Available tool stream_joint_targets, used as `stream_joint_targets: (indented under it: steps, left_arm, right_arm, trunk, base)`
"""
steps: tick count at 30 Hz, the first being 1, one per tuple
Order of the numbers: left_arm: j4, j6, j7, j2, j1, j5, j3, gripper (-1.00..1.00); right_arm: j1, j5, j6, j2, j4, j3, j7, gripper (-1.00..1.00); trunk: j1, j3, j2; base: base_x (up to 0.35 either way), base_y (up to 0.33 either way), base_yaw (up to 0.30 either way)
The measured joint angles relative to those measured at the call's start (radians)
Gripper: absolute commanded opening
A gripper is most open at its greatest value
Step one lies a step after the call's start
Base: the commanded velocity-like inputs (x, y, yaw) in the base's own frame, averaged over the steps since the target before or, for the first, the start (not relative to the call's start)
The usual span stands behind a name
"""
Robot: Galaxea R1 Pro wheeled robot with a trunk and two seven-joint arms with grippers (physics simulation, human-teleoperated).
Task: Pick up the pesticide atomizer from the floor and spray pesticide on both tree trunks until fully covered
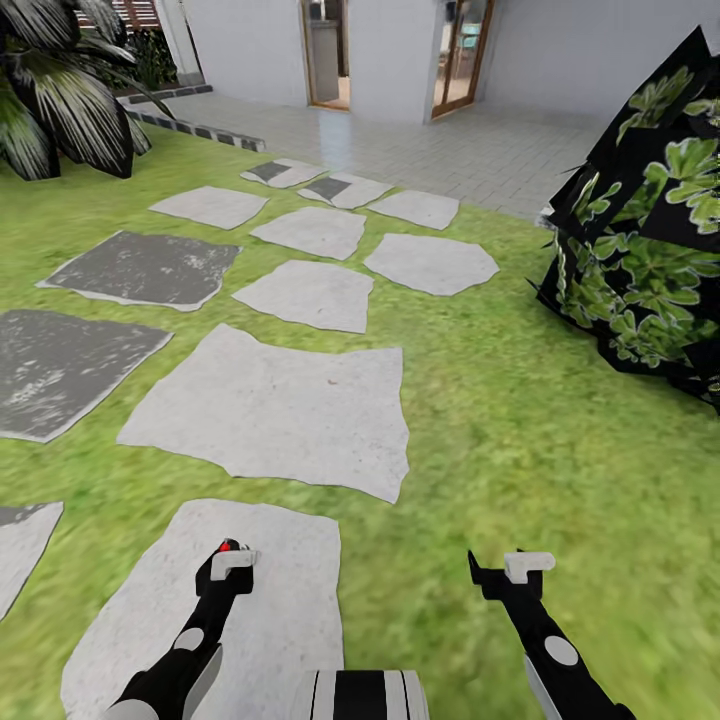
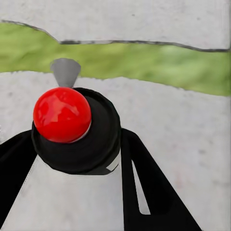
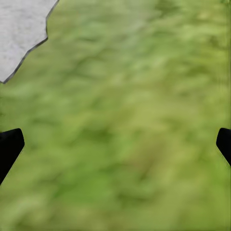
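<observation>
My left gripper (image 1: 230,562) is shut on the pesticide atomizer (image 1: 229,546), low over a pale stepping stone (image 1: 270,600) of the floor. In the left wrist view the atomizer (image 2: 62,115) is a round black body with a red ball on top and a grey cone nozzle, held between the black fingers (image 2: 139,178). My right gripper (image 1: 508,572) hangs open over the grass (image 3: 125,96), with nothing between its fingertips (image 3: 9,144). No tree trunk is in view.
Pale and dark grey stepping stones (image 1: 270,410) lead across the lawn to a tiled terrace (image 1: 450,150) and the white house (image 1: 400,50). A mass of dark blocky leaves (image 1: 650,230) sits on the grass at the right. Palm fronds (image 1: 60,90) fill the far left corner.
</observation>
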Motion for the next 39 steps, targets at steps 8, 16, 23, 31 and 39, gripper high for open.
stream_joint_targets:
  steps: [8,16,23,31,39]
  left_arm:
    - [0.003,0.006,0.006,0.015,0.094,-0.006,0.009,-1.00]
    - [-0.028,0.002,0.014,0.017,0.193,-0.002,0.011,-1.00]
    - [-0.081,0.003,0.020,0.017,0.271,0.000,0.012,-1.00]
    - [-0.088,-0.002,0.031,0.021,0.304,-0.001,0.083,-1.00]
    - [-0.087,-0.003,0.032,0.023,0.305,-0.002,0.086,-1.00]
  right_arm:
    - [0.007,0.004,-0.007,-0.005,0.039,-0.001,0.000,1.00]
    - [0.115,0.003,-0.180,-0.013,0.176,-0.002,0.001,1.00]
    - [0.147,0.002,-0.290,-0.013,0.283,-0.002,0.005,1.00]
    - [0.149,0.002,-0.297,-0.008,0.344,-0.001,0.001,1.00]
    - [0.149,0.003,-0.297,-0.004,0.358,0.000,0.004,1.00]
  trunk:
    - [-0.004,0.038,0.002]
    - [-0.007,0.081,0.004]
    - [-0.010,0.119,0.005]
    - [-0.014,0.157,0.007]
    - [-0.018,0.188,0.009]
  base:
    - [0.000,0.000,-0.051]
    - [0.000,0.000,-0.043]
    - [0.000,0.000,-0.002]
    - [0.000,0.000,0.000]
    - [0.000,0.000,0.000]
